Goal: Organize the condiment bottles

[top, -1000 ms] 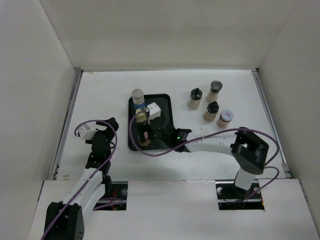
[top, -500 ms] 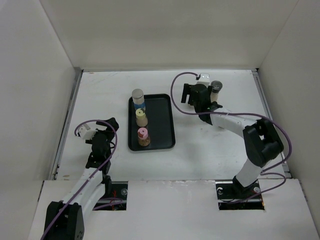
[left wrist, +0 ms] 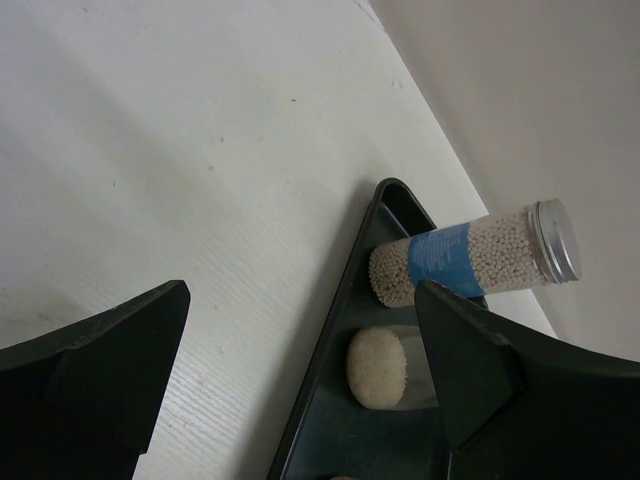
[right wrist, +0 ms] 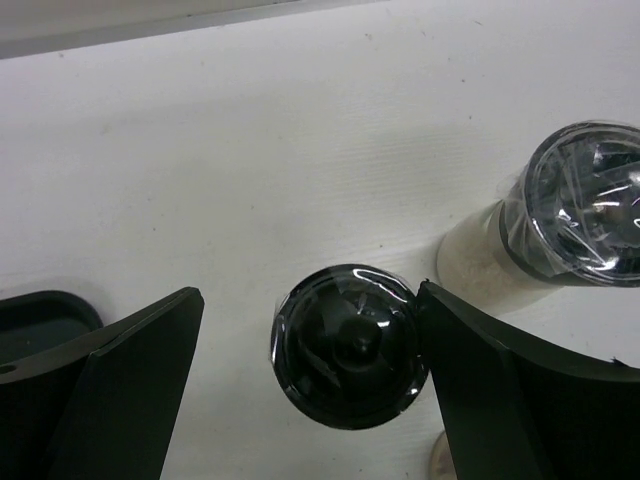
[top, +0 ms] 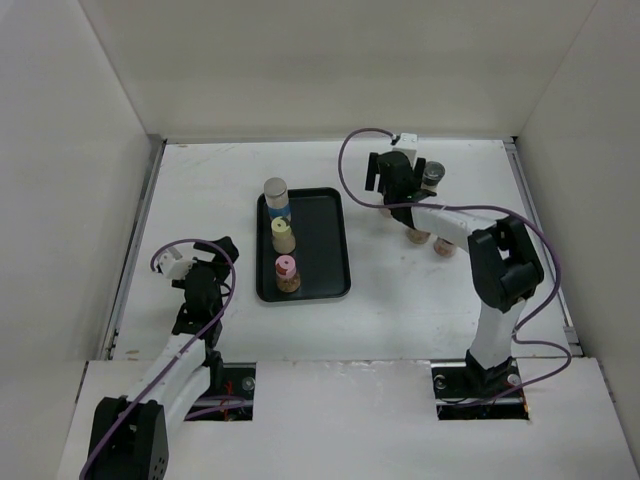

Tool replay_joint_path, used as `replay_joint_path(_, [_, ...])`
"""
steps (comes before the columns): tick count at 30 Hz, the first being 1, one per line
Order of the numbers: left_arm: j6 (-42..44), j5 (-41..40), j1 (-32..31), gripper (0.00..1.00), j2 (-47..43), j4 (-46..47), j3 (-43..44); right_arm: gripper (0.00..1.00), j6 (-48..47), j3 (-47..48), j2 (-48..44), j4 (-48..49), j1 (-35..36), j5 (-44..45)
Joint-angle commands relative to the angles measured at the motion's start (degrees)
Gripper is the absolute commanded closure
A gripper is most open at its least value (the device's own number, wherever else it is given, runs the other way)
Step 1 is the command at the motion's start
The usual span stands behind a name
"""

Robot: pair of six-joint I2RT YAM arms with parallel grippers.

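In the black tray (top: 330, 240) stand three condiment bottles in a row: a blue-labelled one with a silver cap (top: 276, 197), a cream-capped one (top: 283, 236) and a pink-capped one (top: 287, 272). My right gripper (top: 388, 188) hangs open at the back right. In the right wrist view this right gripper (right wrist: 310, 325) straddles a black-capped bottle (right wrist: 350, 345); its right finger is at the cap's edge, the left one apart. A dark-capped bottle of pale grains (right wrist: 575, 205) stands just beside it. My left gripper (top: 215, 252) rests open and empty left of the tray.
Under the right forearm the bases of two more bottles (top: 418, 237) (top: 445, 249) peek out. White walls close in the table on three sides. The left wrist view shows the tray's edge (left wrist: 330, 350), the blue-labelled bottle (left wrist: 470, 260) and the cream-capped bottle's base (left wrist: 378, 367).
The right gripper has left the tray, where it hung by the cream-capped bottle, and swung to the back right over the black-capped bottle. The left arm has not moved.
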Motion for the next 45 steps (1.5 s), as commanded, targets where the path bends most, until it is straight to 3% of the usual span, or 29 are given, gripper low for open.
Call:
replay_joint_path(1, [0.1,0.1,0.3,0.0,-0.3,2.5,0.8,0.06,0.2,2.6,1.9,-1.7,-0.8,0.2])
replay_joint_path(19, [0.2,0.4,-0.2,0.0,1.1,3.0,1.2,0.04,-3.1,-6.0,-7.2,3.9,-0.3,7.4])
replay_joint_path(29, [0.1,0.3,-0.2,0.0,1.8,3.8,1.2,0.05,0.2,-4.8,-3.1,1.7,-1.0,1.4])
replay_joint_path(39, [0.1,0.3,-0.3,0.0,2.3,3.8,1.2,0.14,1.0,-1.8,0.6,1.2,-2.2,-0.2])
replay_joint_path(45, [0.3,0.1,-0.2,0.0,1.8,3.8,1.2,0.35,0.3,-3.4,-0.9,5.9,-2.0,0.1])
